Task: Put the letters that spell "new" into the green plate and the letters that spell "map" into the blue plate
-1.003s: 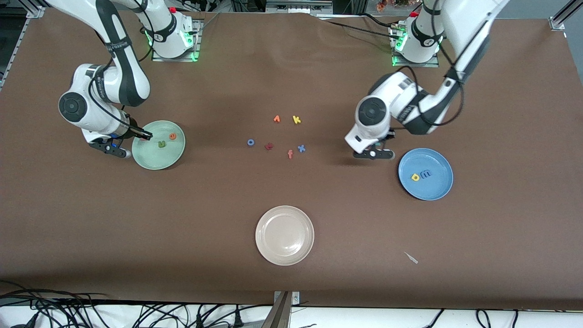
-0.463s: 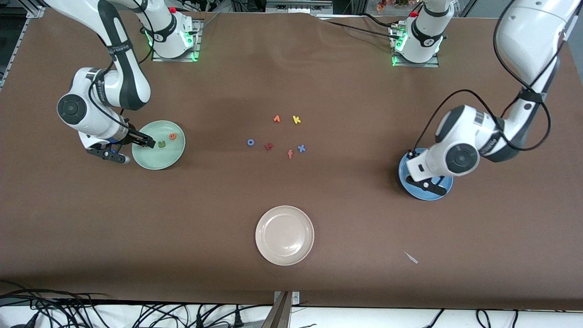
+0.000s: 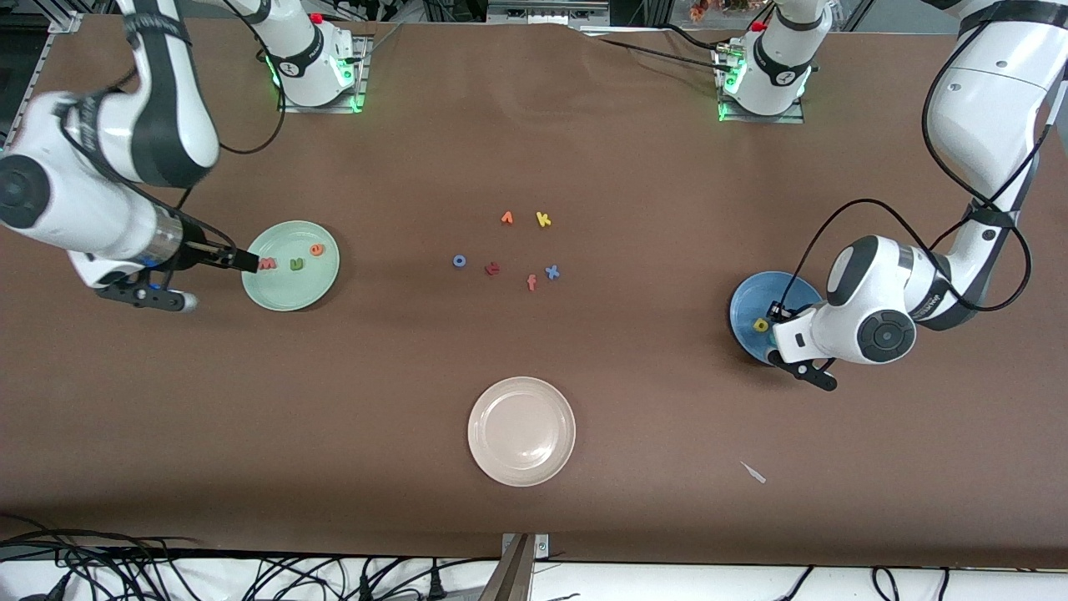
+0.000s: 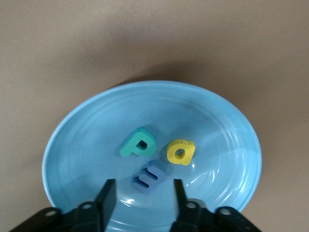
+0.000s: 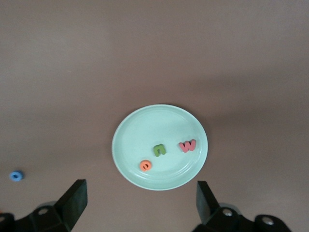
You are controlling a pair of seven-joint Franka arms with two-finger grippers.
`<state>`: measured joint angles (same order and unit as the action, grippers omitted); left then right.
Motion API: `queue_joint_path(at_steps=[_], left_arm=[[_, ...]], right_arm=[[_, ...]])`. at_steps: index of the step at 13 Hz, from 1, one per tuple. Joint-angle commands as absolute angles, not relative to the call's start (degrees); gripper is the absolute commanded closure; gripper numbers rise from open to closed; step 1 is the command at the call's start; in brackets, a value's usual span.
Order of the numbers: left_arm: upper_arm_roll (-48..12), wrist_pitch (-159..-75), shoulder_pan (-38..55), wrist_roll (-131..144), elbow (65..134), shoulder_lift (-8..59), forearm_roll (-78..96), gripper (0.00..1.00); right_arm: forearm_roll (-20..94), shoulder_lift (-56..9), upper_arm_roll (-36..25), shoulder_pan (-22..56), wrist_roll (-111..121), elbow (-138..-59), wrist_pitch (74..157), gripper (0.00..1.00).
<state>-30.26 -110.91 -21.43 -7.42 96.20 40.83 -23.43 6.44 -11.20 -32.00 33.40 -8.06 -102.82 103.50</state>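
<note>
**A:** Where do the arms stand?

**B:** I see the right gripper (image 3: 244,261) up over the rim of the green plate (image 3: 310,288), toward the right arm's end of the table; its arm is folded low, wrist pointing down at the table; in the right wrist view its fingers (image 5: 72,199) are spread wide with nothing between them. The left gripper (image 4: 141,195) hangs close over the blue plate (image 4: 87,130) at the left arm's end; jaws parted, nothing pinched.

**A:** And the letters?

**B:** All six are in; pinkish-red "w" (image 3: 267,264), green "n" (image 3: 296,265) and orange "e" (image 3: 316,249) lie in a loose row in the green plate, apart from one another. In the blue plate the teal "p" (image 4: 138,143) and yellow "a" (image 4: 180,152) lie side by side; the blue "m" (image 4: 148,177) lies just beside them, right under the parted fingers.

**A:** Anything in the way?

**B:** Six loose letters (image 3: 506,247) lie clustered mid-table, among them a yellow "k" (image 3: 543,219) and a blue "x" (image 3: 551,271), well apart from both plates; a cream-white plate (image 3: 521,431) sits nearer the front camera; a small pale scrap (image 3: 754,472) lies nearer still, toward the left arm's end.
</note>
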Motion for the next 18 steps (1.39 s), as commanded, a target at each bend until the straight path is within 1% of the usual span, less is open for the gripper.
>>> queue_joint_path(at_steps=[1, 2, 3, 4, 5, 7, 8, 10, 11, 14, 16, 18], left_arm=[[-30.23, -106.81, -21.36, -8.96, 94.05, 39.2, -23.47, 0.0], [-30.32, -104.35, -21.18, -8.96, 92.39, 38.68, -23.29, 0.0], [-30.32, -101.02, -21.09, -8.88, 90.63, 38.5, -23.38, 0.0], [-30.41, -98.38, -21.09, -8.88, 88.79, 38.5, -23.29, 0.0], [-30.41, -96.96, -21.44, -8.96, 87.81, 38.5, -23.12, 0.0], [-30.41, -95.98, -21.53, -8.44, 87.63, 37.28, -23.03, 0.0], [-30.32, -95.19, -21.71, -8.26, 87.63, 36.66, -23.03, 0.0], [-30.23, -94.48, -21.8, -7.65, 87.54, 35.08, -22.94, 0.0], [-30.23, -94.48, -21.8, -6.52, 87.45, 34.55, -23.03, 0.0], [-30.06, -92.81, -22.58, -6.24, 85.52, 33.84, -22.07, 0.0], [-29.1, -92.81, -25.31, -6.33, 86.13, 30.08, -12.71, 0.0], [-21.39, -93.08, -21.47, -6.24, 88.14, 24.81, -8.01, 0.0]], right_arm=[[4.41, -11.0, -31.03, 33.13, -0.4, -95.37, 97.22, 0.0], [4.13, -9.42, -28.33, 30.61, -0.79, -94.84, 96.51, 0.0], [4.04, -7.23, -23.08, 24.06, 0.86, -94.83, 96.59, 0.0], [3.43, -4.51, -16.15, 16.77, 0.7, -94.83, 96.24, 0.0], [3.51, -1.79, -12.34, 11.48, 0.62, -94.83, 96.85, 0.0], [3.08, 2.44, -9.77, 7.14, 0.88, -95.36, 95.38, 0.0], [1.42, 3.42, -7.41, 4.86, 0.79, -95.54, 93.1, 0.0], [-1.22, 4.65, -2.49, 1.33, 0.44, -96.23, 92.46, 0.0], [-2.54, 5.53, -1.5, 0.8, -0.6, -97.55, 92.55, 0.0], [-0.54, 4.22, -1.49, 0.7, -0.79, -97.21, 92.9, 0.0], [0.35, 4.39, -1.67, 0.7, -0.09, -97.21, 92.11, 0.0], [0.61, 4.31, -2.81, 0.7, 0.09, -97.21, 91.41, 0.0]])
